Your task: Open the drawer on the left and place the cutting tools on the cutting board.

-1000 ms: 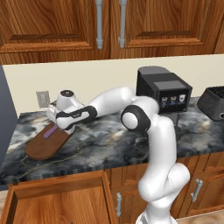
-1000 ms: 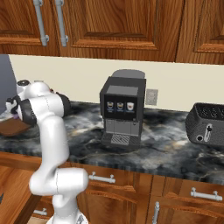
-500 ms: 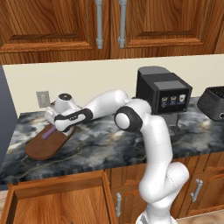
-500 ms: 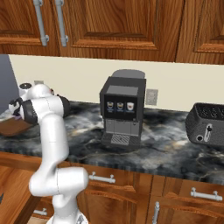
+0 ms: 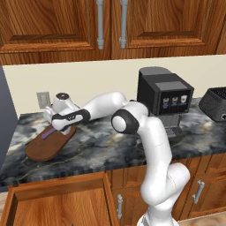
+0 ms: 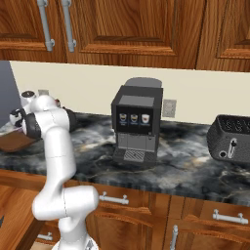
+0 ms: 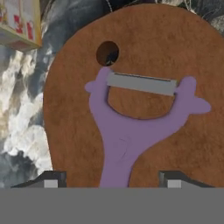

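I'm hovering the gripper (image 7: pixel 109 177) over the purple peeler (image 7: pixel 131 127) — jaws spread wide, one tip on either side of its handle. It's lying flat on the cutting board (image 7: pixel 70 109), handle pointing toward me, forked head pointing away.

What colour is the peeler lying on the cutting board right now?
Purple, with a grey blade across its forked head. The peeler shows best in the hand view, lying on the brown cutting board.
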